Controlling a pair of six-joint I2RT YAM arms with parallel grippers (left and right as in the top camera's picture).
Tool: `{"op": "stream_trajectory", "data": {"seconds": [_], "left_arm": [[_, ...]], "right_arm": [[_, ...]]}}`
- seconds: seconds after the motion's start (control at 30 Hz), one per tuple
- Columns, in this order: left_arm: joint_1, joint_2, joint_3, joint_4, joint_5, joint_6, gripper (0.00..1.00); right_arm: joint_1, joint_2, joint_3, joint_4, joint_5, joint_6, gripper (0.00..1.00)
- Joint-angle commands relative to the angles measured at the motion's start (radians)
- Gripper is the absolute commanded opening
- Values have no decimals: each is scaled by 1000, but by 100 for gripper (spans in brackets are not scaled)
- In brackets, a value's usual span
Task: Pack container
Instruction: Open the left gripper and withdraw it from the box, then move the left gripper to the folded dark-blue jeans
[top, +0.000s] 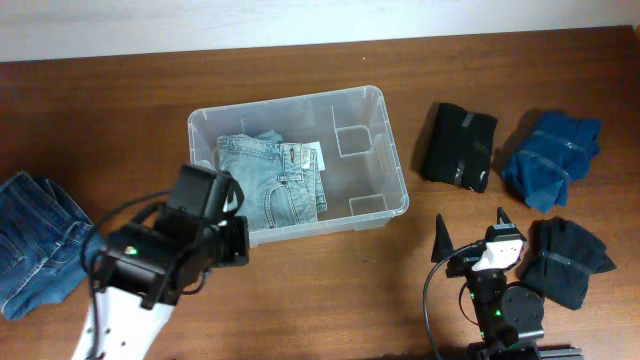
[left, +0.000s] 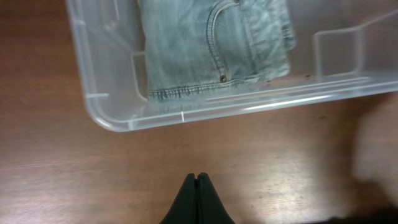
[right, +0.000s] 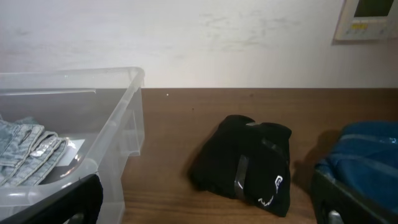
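Note:
The container (top: 396, 165), a clear plastic tub, stands at the table's middle. Folded light-blue jeans (top: 270, 180) lie in its left half, partly over a white label (top: 313, 156). My left gripper (top: 232, 243) is shut and empty, just in front of the tub's front-left corner. In the left wrist view its closed tips (left: 199, 179) hang over bare wood below the tub's wall (left: 249, 107) and the jeans (left: 211, 43). My right gripper (top: 470, 232) is open and empty at the front right. Its view (right: 206, 198) shows the tub's corner (right: 127, 99) to the left.
A black folded garment (top: 458, 147) (right: 245, 163) and a blue one (top: 550, 158) (right: 364, 155) lie right of the tub. Another black bundle (top: 568, 260) lies beside my right arm. Dark blue jeans (top: 35, 240) lie at the left edge.

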Motion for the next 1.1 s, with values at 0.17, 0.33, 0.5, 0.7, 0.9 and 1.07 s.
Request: {"op": "stream_trajectory", "data": {"seconds": [0.17,0.33,0.5,0.7,0.9,1.07], "left_arm": [[11,48,-141,102,-40,-52,0],[43,101,-142,115,-80,-64,0],[50,187,-142,119,-84,-64,1],[50,247,-142,137,-104,-64,0],[50,247,-141,134,-109,-64,1],[70,246,-53,13,-102,-58,1]], "right_arm": [[-5,-8,-7,-3,12,0,98],[-5,-8,-7,-3,12,0,99],[-5,-8,-7,-3,12,0,98],[-5,-8,-7,-3,12,0,99],[-5,-8,-7,-3,12,0,99],[-5,-8,-7,-3,12,0,98]]}}
